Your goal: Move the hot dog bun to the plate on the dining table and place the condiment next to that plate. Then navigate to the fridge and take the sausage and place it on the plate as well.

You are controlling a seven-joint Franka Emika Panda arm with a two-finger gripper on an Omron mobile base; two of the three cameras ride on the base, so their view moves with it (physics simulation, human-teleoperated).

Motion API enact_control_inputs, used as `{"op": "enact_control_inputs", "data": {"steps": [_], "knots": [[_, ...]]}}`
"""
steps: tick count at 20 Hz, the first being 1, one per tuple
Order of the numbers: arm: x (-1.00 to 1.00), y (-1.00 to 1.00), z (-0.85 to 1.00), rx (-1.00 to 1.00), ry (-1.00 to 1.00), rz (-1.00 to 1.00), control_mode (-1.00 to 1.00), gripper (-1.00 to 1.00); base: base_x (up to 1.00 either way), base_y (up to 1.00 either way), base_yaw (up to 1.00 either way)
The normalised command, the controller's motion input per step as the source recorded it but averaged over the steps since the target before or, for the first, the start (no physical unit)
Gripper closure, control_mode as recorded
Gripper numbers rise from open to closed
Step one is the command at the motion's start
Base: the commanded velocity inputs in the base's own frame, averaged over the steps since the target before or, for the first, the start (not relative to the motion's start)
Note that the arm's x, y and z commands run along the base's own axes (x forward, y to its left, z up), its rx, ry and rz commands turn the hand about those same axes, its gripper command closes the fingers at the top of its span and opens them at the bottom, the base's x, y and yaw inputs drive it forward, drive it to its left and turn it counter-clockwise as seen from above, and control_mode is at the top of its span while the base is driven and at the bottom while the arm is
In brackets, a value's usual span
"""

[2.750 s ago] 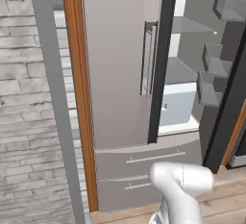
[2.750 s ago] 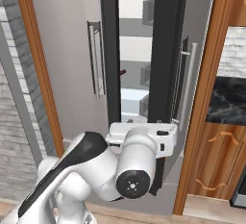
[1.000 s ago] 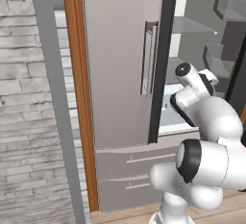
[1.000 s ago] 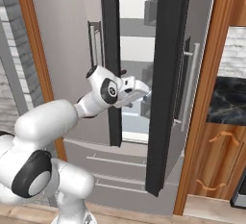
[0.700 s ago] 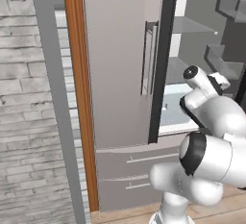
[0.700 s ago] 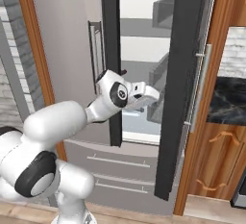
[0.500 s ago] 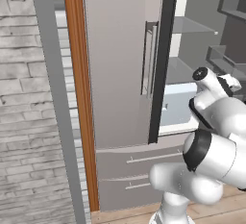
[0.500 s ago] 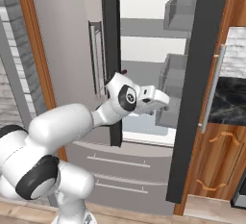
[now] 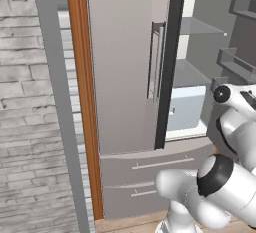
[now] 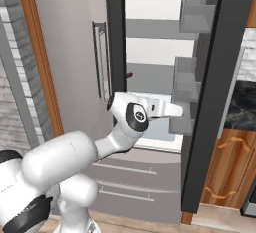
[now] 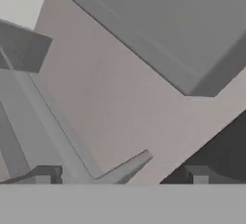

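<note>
Up and to the left of the wide-open, empty gripper (image 10: 175, 110), the sausage (image 10: 129, 75) sits well apart on a shelf inside the fridge (image 10: 150, 52).

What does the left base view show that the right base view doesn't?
Left base view: a wide grey brick wall takes up its left side. Right base view: a tiny dark red thing on a shelf, likely the sausage, plus a wooden cabinet and black counter. Both: the open fridge and the white arm.
</note>
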Motion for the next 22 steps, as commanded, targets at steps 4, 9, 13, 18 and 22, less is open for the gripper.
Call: {"op": "enact_control_inputs", "data": {"steps": [4,9,13,18,22], "knots": [[-0.94,0.11,0.33,-0.16,-0.32,0.00,-1.00,-1.00,0.00,0.00,0.00],[-0.64,0.90,0.37,0.03,0.10,0.10,-1.00,-1.00,0.00,0.00,0.00],[-0.17,1.00,0.75,0.21,0.31,0.27,-1.00,-1.00,0.00,0.00,0.00],[-0.01,1.00,0.90,0.27,0.31,0.27,-1.00,-1.00,0.00,0.00,0.00],[0.00,0.95,1.00,0.32,0.28,0.25,-1.00,-1.00,0.00,0.00,0.00]]}}
